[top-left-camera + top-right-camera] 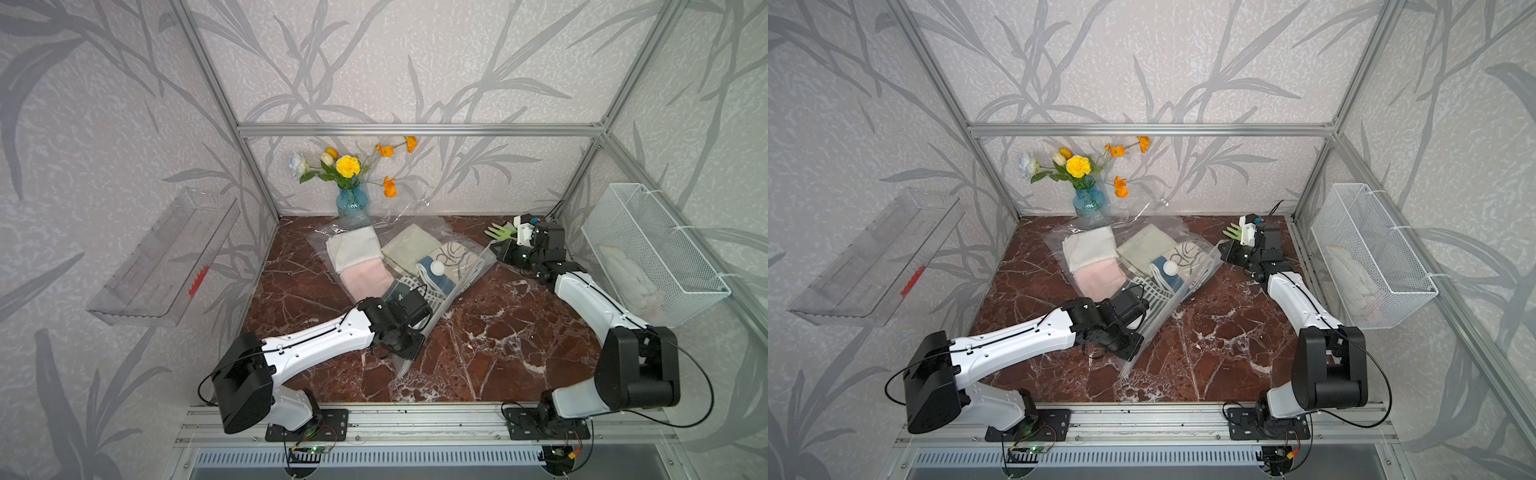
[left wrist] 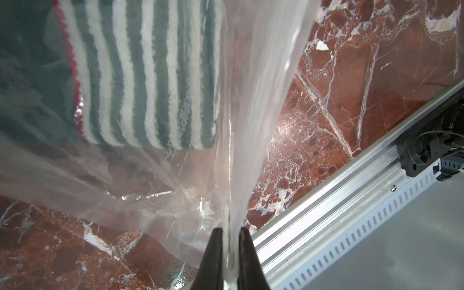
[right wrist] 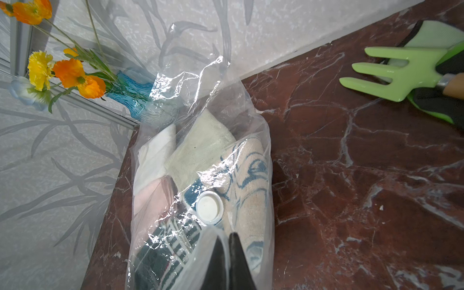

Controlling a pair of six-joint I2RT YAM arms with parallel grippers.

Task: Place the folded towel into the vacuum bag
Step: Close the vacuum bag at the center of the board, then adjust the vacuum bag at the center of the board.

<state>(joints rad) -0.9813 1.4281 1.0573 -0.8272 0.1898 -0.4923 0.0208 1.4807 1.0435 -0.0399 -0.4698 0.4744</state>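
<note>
Right now your left gripper (image 2: 230, 232) pinches the vacuum bag (image 1: 409, 253) by its edge, and your right gripper (image 3: 227, 238) is pressed together on its film. Mid-frame in both top views, the striped towel (image 2: 150, 75) lies inside the bag.

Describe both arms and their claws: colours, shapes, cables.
Both arms match. The left arm and right arm have smooth white tapered links between bulky black joint housings, with a thin black cable running along each. Each stands on a black plate on an aluminium rail. The left claw and right claw each have two matte black fingers tapering to narrow tips.
</note>
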